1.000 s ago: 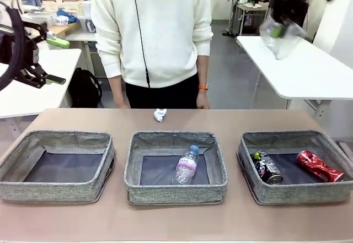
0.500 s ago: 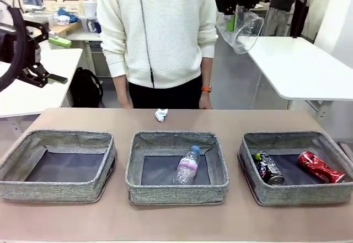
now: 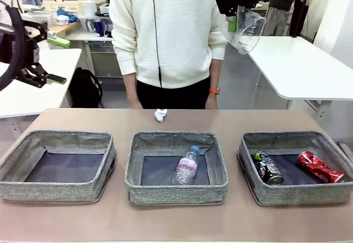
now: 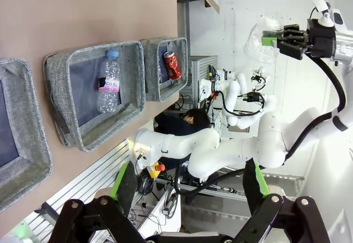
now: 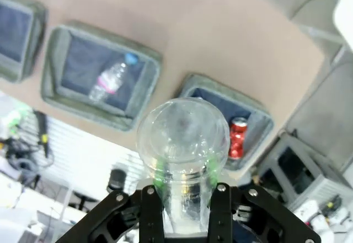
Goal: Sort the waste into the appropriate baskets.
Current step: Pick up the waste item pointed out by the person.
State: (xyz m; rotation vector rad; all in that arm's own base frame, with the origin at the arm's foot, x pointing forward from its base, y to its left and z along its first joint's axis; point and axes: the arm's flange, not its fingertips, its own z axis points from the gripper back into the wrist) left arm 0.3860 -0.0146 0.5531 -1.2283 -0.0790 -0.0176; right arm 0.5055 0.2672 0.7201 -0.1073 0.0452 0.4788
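Note:
High over the table's far right, my right gripper (image 3: 238,20) is shut on a clear plastic (image 3: 246,30) container; in the right wrist view the plastic (image 5: 182,138) sits between the green pads (image 5: 160,179). A clear bottle (image 3: 187,165) with a pink label lies in the middle basket (image 3: 176,190). The right basket (image 3: 298,193) holds a dark can (image 3: 268,167) and a red crushed can (image 3: 319,166). Nothing lies in the left basket (image 3: 55,190). A white paper wad (image 3: 160,114) rests on the table behind the middle basket. My left gripper (image 4: 189,182) stands open, off the table's left side.
A person in a white sweater (image 3: 165,28) stands at the far edge, hands hanging just behind the table. White tables (image 3: 309,66) stand at both sides beyond it. Bare brown tabletop (image 3: 176,221) runs in front of and behind the baskets.
My right gripper has carried the clear plastic from the upper right toward the middle. The person has stepped a little to the right. The left gripper has not moved.

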